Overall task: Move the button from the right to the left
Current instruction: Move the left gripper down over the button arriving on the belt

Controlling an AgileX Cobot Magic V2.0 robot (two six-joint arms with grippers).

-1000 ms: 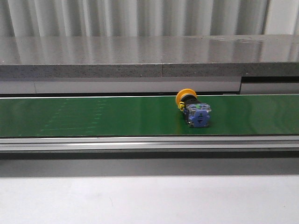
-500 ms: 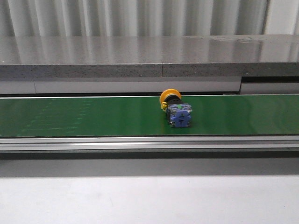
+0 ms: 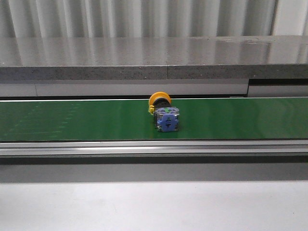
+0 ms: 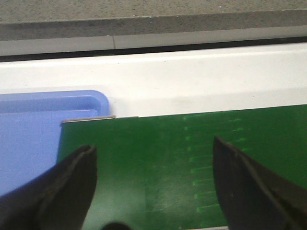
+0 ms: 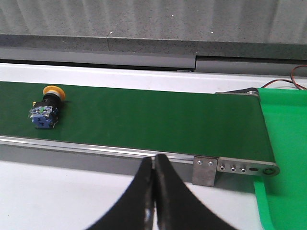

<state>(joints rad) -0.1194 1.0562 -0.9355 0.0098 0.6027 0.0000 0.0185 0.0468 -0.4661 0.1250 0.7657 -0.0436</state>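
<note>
The button (image 3: 163, 114) lies on its side on the green belt (image 3: 72, 120), now about mid-length; over the last second it has travelled steadily leftward, carried by the belt, untouched by either arm. The left tool (image 4: 153, 191) is moving with fingers spread wide over the belt's left end beside a blue bin (image 4: 29, 134). The right tool (image 5: 154, 191) is closed on nothing. Judgement: interception pending.
</note>
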